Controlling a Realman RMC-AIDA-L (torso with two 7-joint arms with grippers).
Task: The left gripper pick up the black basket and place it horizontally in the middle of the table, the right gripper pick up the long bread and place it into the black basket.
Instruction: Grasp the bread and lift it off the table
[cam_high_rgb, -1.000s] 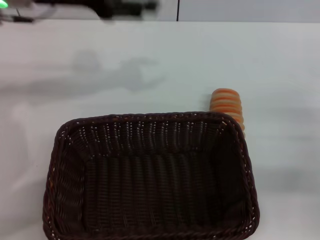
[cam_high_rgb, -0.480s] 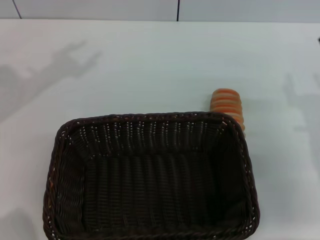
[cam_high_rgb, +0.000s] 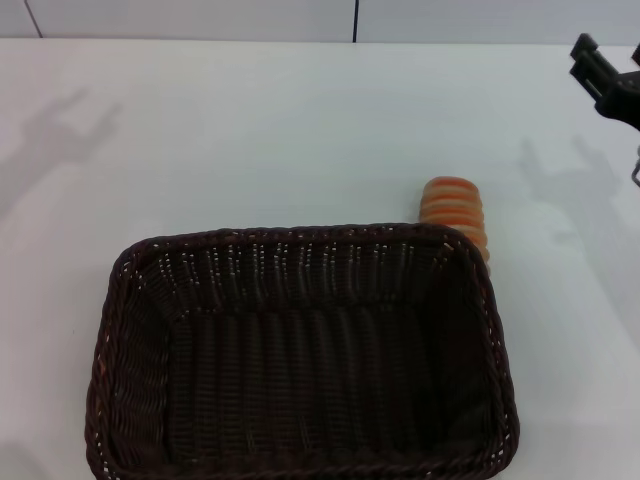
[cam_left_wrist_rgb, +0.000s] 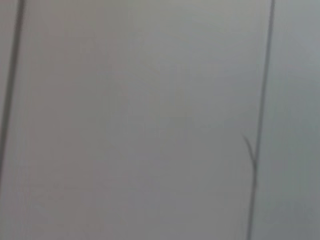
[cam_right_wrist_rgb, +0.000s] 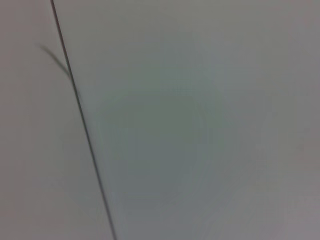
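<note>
The black basket (cam_high_rgb: 300, 350) lies lengthwise across the near middle of the white table (cam_high_rgb: 300, 120), and nothing is in it. The long bread (cam_high_rgb: 453, 207), tan with orange stripes, lies on the table just behind the basket's far right corner, its near end hidden by the rim. My right gripper (cam_high_rgb: 588, 58) reaches in at the upper right edge of the head view, above the table and well apart from the bread, its fingers open and holding nothing. The left gripper is out of view. Only its shadow (cam_high_rgb: 60, 130) falls on the table at the far left.
Bare white tabletop surrounds the basket on the left, right and far sides. A wall with a dark vertical seam (cam_high_rgb: 356, 20) rises behind the table. Both wrist views show only a plain pale surface crossed by dark seam lines (cam_left_wrist_rgb: 260, 120) (cam_right_wrist_rgb: 82, 125).
The left arm, seen at the top left a second ago, has left the view. The right gripper has come in at the upper right. Basket and bread have not moved.
</note>
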